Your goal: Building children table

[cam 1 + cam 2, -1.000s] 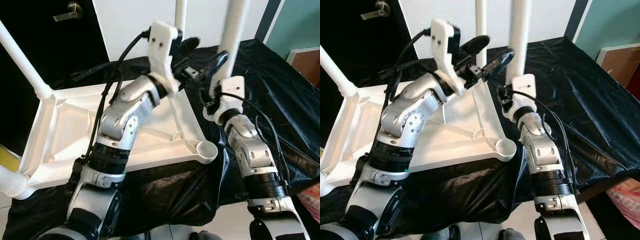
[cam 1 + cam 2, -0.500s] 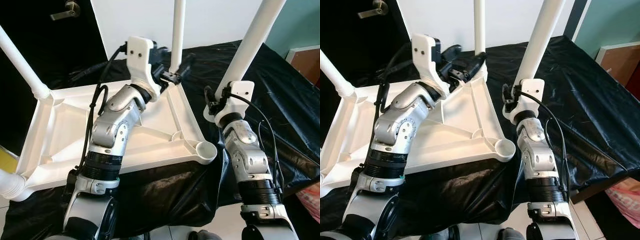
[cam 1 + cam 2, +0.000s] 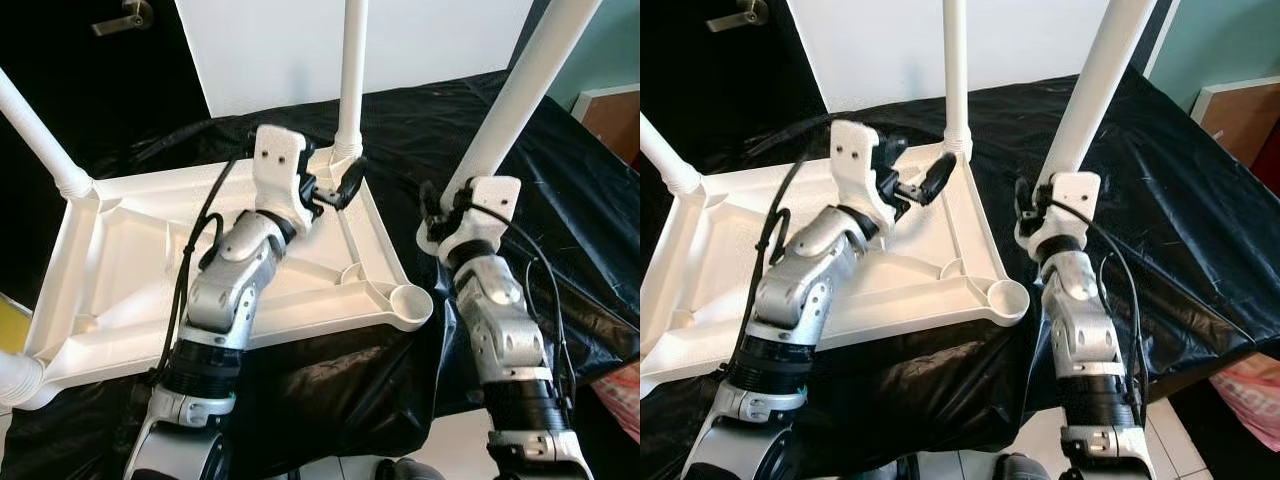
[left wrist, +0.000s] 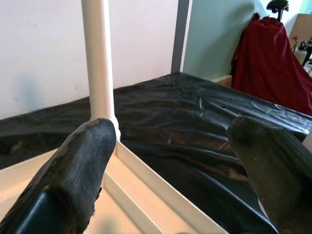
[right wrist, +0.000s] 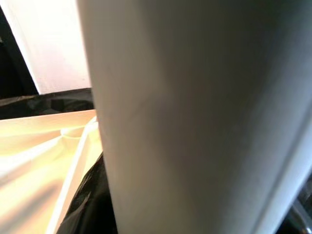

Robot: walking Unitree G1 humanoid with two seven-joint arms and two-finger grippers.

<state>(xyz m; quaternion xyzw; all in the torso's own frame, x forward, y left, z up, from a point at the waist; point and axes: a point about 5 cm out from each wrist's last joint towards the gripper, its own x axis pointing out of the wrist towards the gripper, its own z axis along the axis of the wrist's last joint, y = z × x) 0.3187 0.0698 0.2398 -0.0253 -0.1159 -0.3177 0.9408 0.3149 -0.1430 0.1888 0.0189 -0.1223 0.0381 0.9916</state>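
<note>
Gripping a loose table leg [image 3: 510, 110], right hand [image 3: 447, 205], left hand [image 3: 915, 180] spread over upturned tabletop [image 3: 130, 260].

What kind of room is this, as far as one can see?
Probably a room in a home: a dark door with a lever handle, a white wall, and a work surface under black plastic sheeting holding an upturned white children's table.

Your left gripper [image 3: 335, 190] reaches forward at about 12 o'clock, fingers [image 4: 80, 168] spread apart. Your right gripper [image 3: 455, 200] is raised at about 2 o'clock, wrist tilted upward.
</note>
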